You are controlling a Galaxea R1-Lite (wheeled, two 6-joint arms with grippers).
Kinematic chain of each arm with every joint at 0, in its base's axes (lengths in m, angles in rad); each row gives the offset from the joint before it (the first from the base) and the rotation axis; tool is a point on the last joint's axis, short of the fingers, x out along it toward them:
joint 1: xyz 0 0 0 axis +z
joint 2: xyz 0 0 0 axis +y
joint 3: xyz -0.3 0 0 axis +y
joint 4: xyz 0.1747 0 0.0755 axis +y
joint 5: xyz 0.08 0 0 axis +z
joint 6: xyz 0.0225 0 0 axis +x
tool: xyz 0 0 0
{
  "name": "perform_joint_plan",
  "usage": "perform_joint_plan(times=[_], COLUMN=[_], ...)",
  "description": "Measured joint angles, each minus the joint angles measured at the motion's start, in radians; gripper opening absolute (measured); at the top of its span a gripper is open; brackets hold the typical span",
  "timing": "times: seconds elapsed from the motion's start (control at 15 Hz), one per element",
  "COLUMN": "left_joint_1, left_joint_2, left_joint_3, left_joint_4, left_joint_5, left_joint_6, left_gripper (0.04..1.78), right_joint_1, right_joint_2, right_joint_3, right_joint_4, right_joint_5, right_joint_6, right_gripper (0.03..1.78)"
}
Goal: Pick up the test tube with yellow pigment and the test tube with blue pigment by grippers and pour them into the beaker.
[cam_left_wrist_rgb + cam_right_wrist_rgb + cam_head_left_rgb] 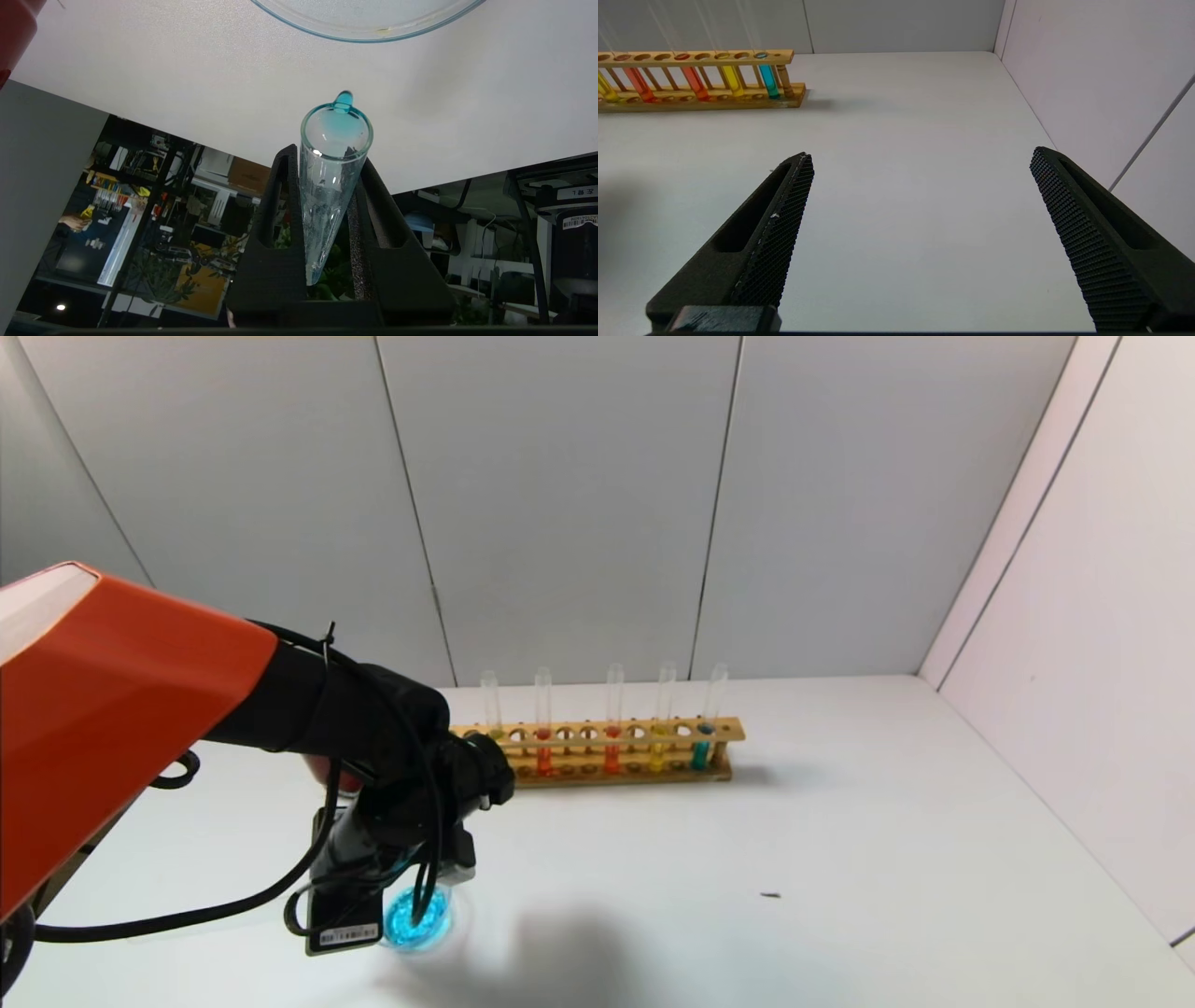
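Observation:
My left gripper (327,156) is shut on the test tube with blue pigment (332,186), tipped mouth-down with a blue drop hanging at its lip. The tube is nearly drained, only a faint blue film inside. Just beyond its mouth lies the beaker's rim (369,37). In the head view the beaker (417,917) holds bright blue liquid under my left wrist, which hides the gripper. The test tube with yellow pigment (492,728) stands at the rack's left end. My right gripper (922,154) hangs open over bare table, nothing between its fingers.
The wooden rack (597,751) stands at the back with two orange-red tubes, a purer yellow tube (661,747) and a teal tube (702,747). A dark red cup (14,28) sits near the beaker. White walls close the back and right.

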Motion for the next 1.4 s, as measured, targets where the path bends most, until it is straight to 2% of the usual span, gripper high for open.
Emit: perform_joint_plan(times=[0.87, 1.4], left_joint_1=[-0.007, -0.014], left_joint_2=[0.097, 0.106], left_joint_3=[-0.086, -0.099], left_joint_4=[0.101, 0.118], left_joint_5=[0.043, 0.044], left_joint_6=[0.0, -0.002], left_gripper=[0.31, 0.31], right_joint_1=[0.0, 0.0], right_joint_2=[0.0, 0.0], right_joint_3=[0.0, 0.0], right_joint_4=[0.0, 0.0], right_joint_5=[0.0, 0.0], right_joint_6=[0.0, 0.0], right_gripper=[1.7, 1.7])
